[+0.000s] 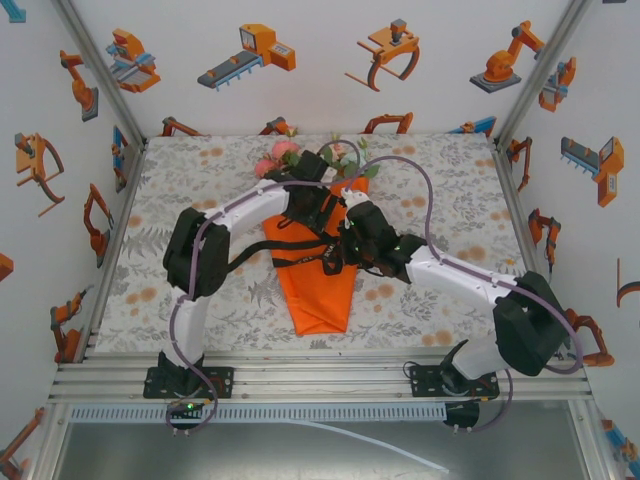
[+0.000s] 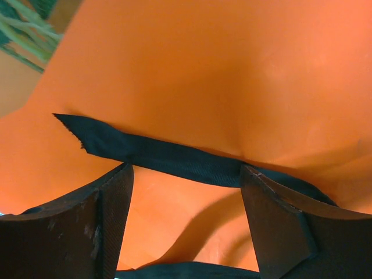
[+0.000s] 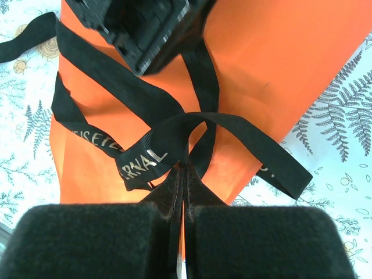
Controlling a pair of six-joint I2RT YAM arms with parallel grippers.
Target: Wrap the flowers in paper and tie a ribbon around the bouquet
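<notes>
Orange paper [image 1: 318, 290], one sheet, rolled cone-wise; lies at mid-bench [image 1: 200, 160], point toward the arm bases. One bunch of flowers [image 1: 283, 155] poking out of the far, wide end. One black ribbon [image 3: 145, 158], crossed over the paper, with loose ends trailing onto the bench. Two tools above the crossing: left tool [image 2: 186, 171] spread wide, clamping nothing, ribbon lying flat on the paper just beyond its fingertips; right tool [image 3: 181, 174] pinched tight on the ribbon.
</notes>
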